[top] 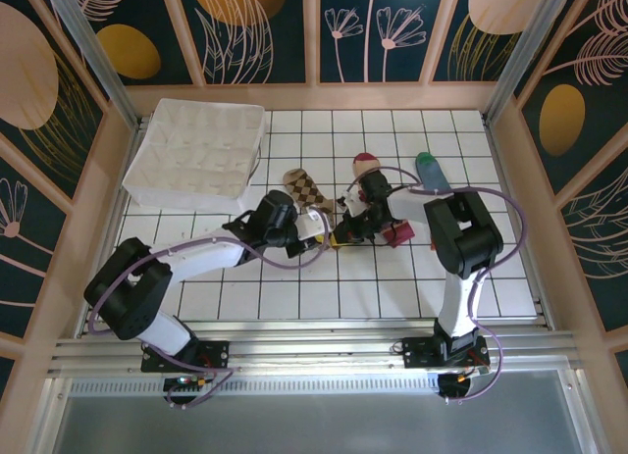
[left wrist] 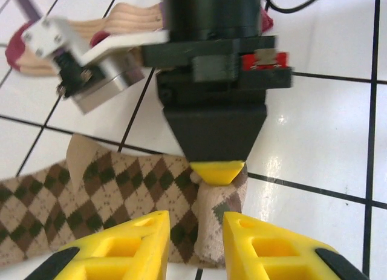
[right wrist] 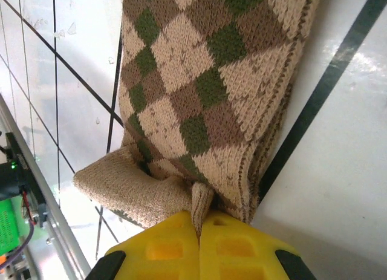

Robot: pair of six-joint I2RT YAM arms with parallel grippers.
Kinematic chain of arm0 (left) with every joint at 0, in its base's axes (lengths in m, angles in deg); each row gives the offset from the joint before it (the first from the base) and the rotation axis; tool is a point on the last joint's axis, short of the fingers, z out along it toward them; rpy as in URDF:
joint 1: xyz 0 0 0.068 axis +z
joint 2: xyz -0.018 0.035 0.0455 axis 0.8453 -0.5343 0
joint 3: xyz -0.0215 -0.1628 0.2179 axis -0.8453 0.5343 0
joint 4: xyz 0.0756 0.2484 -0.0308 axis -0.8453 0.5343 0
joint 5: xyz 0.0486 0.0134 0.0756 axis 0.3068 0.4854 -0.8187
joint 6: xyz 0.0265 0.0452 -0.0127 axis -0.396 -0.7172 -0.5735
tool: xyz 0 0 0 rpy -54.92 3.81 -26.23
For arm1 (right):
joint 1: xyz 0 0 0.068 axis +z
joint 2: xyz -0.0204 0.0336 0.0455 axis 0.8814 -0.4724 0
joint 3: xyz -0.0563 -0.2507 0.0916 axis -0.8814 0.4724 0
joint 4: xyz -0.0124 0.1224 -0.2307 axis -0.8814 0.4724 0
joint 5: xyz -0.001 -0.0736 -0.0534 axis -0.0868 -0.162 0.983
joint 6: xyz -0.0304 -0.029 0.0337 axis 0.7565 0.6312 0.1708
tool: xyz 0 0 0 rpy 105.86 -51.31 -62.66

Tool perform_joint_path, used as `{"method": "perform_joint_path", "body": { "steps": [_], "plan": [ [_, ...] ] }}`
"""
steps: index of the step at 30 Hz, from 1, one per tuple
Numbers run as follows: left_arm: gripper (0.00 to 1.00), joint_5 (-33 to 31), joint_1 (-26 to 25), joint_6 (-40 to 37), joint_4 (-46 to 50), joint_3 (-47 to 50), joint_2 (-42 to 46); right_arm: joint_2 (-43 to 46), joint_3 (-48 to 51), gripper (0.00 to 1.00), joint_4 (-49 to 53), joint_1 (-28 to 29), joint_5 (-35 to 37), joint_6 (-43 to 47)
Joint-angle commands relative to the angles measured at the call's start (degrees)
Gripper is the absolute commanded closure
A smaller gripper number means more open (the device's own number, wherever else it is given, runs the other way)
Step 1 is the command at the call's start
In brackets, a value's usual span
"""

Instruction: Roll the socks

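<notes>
Right of the tray (top: 182,194) lies the argyle sock (top: 306,191). Its wrist view shows the right gripper (right wrist: 199,231) clenched on the sock's folded end. The left wrist view adds the left gripper (left wrist: 195,244), fingers parted above that fold. From above, two more appear farther from the tray: a red-toed sock (top: 365,164) and a green-toed sock (top: 428,170).

White gridded table (top: 294,297), and up in its far left corner sits a white divided tray (top: 186,195). Across the middle lie three socks: the argyle sock (top: 306,191), then the red-toed sock (top: 366,164), and the green-toed sock (top: 430,176) furthest right.
</notes>
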Motion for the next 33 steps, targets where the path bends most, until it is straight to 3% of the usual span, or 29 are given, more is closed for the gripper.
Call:
{"method": "perform_joint_path", "body": {
  "steps": [1, 15, 26, 28, 30, 32, 33],
  "plan": [
    [0.71, -7.3, -2.0, -6.1, -3.3, 0.3, -1.6, -3.6, -1.2, 1.00, 9.0, 0.1, 1.4, 1.4],
    [0.67, -8.9, -4.9, -14.7, -1.5, -0.5, -8.0, -5.6, -5.1, 1.00, 15.8, -0.8, 1.8, 1.0],
    [0.66, -8.0, -5.1, -16.5, -0.1, -3.6, -15.4, -6.5, -6.4, 1.00, 18.7, -0.9, 1.4, 1.5],
    [0.71, -7.8, -5.2, -15.5, 0.4, -3.8, -16.3, -6.2, -6.4, 1.00, 19.0, -1.0, 1.6, 1.5],
    [0.83, -6.8, -5.2, -14.1, 1.3, -4.1, -16.6, -5.6, -6.2, 0.99, 18.8, -1.2, 2.0, 1.3],
    [0.98, -5.1, -5.2, -11.8, 3.3, -4.8, -17.1, -3.7, -5.3, 0.90, 17.1, -1.8, 2.2, 0.6],
    [1.00, -4.1, -5.2, -10.3, 3.9, -4.8, -17.2, -2.0, -4.2, 0.83, 15.4, -2.3, 1.2, 0.5]
  ]
}}
